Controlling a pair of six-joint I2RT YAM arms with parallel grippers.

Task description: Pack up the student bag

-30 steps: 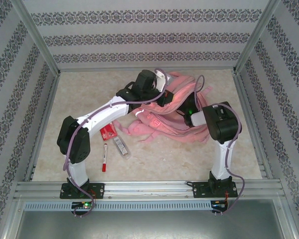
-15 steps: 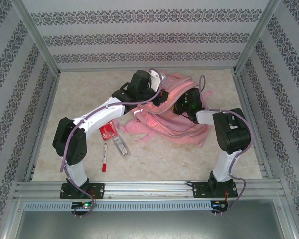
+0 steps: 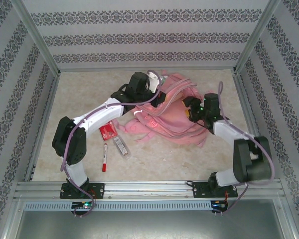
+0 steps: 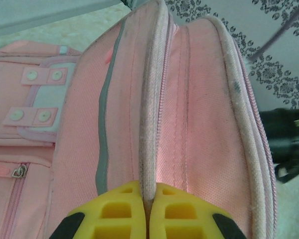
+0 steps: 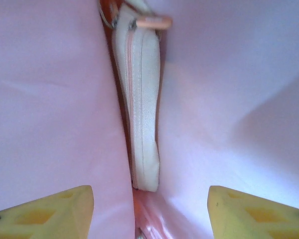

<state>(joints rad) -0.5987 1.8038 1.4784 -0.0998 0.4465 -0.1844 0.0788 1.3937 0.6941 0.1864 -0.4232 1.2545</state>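
Note:
The pink student bag (image 3: 177,119) lies mid-table with its top raised. My left gripper (image 3: 158,97) is shut on the bag's whitish piped rim (image 4: 150,124) and holds it up; its yellow fingers (image 4: 117,211) pinch the piping between them. My right gripper (image 3: 190,107) reaches into the bag's mouth from the right. In the right wrist view it (image 5: 149,211) stands open between smooth pink lining walls (image 5: 50,99). A slim peach pouch (image 5: 142,99) stands on edge just ahead of the fingers, untouched.
Left of the bag on the marble-look tabletop lie a red flat item (image 3: 107,131), a small clear-and-grey item (image 3: 120,146) and a red marker (image 3: 104,157). Metal frame rails (image 3: 139,189) and patterned walls enclose the table.
My right arm has stretched out, its elbow dropping down and right, and its gripper has moved up and out toward the edge of the bag's mouth. The left gripper stays shut on the rim, shifted slightly left.

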